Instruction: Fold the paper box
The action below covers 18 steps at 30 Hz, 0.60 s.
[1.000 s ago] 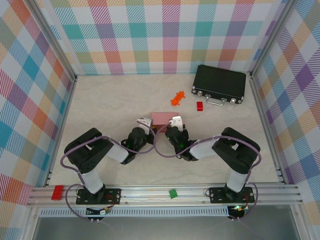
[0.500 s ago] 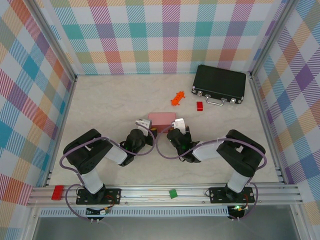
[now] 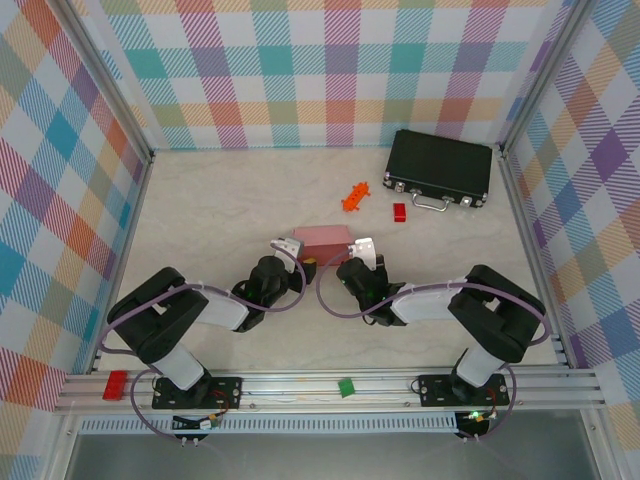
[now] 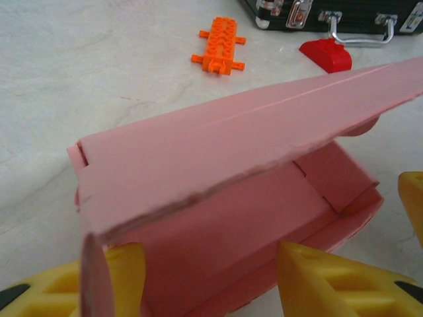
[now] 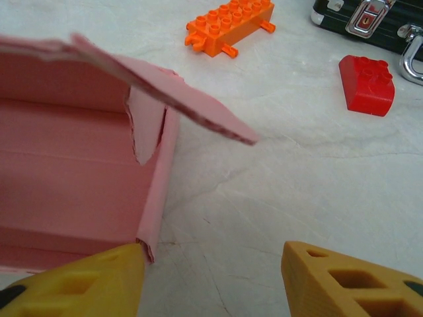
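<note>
Light-pink thin-card paper box [image 3: 322, 238], lid flap half raised, lies mid-table between my two arms, well short of the orange toy brick [image 3: 353, 195]. My left gripper [image 4: 211, 264] is spread astride the box's near edge. My right gripper [image 5: 211, 271] is likewise parted, with one yellow finger [image 5: 86, 281] at the box's corner.

Table [image 3: 200, 210] is bare left of paper box [image 3: 322, 236] — orange toy [image 3: 353, 196], red block [image 3: 399, 211], black case [image 3: 440, 168] obstruct far right.
</note>
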Tool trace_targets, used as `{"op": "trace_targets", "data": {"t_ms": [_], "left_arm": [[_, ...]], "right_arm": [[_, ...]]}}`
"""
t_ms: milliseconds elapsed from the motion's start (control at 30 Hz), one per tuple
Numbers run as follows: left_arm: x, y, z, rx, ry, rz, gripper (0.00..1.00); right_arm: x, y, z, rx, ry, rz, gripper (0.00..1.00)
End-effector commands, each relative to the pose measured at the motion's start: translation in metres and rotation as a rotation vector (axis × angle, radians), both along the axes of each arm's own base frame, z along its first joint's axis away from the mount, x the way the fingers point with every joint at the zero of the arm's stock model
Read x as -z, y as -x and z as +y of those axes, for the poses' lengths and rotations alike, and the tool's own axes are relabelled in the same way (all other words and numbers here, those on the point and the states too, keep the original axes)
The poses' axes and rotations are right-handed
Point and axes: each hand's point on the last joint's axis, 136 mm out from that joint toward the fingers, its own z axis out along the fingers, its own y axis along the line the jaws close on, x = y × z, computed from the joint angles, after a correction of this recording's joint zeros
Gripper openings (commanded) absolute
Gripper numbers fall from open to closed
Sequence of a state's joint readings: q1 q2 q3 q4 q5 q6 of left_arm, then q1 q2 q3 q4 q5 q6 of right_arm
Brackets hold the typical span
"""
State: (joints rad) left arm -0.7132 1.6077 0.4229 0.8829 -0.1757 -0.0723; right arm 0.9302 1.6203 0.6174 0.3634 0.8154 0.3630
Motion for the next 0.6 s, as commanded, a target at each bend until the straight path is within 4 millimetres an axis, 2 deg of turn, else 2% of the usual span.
{"op": "trace_targets", "data": {"t_ms": [0,167,567], "left_arm": [[-0.001,0.006,-0.001,0.018,-0.022,0.000,0.57],[0.001,0.011,0.002,0.024,-0.023,0.008,0.58],[-0.005,0.029,0.013,0.055,-0.046,0.010,0.74]], "right_arm": [[0.003,0.007,-0.003,-0.002,-0.006,0.021,0.57],[0.004,0.010,-0.004,-0.006,-0.011,0.030,0.57],[0.008,0.023,-0.021,-0.001,0.009,0.064,0.59]]}}
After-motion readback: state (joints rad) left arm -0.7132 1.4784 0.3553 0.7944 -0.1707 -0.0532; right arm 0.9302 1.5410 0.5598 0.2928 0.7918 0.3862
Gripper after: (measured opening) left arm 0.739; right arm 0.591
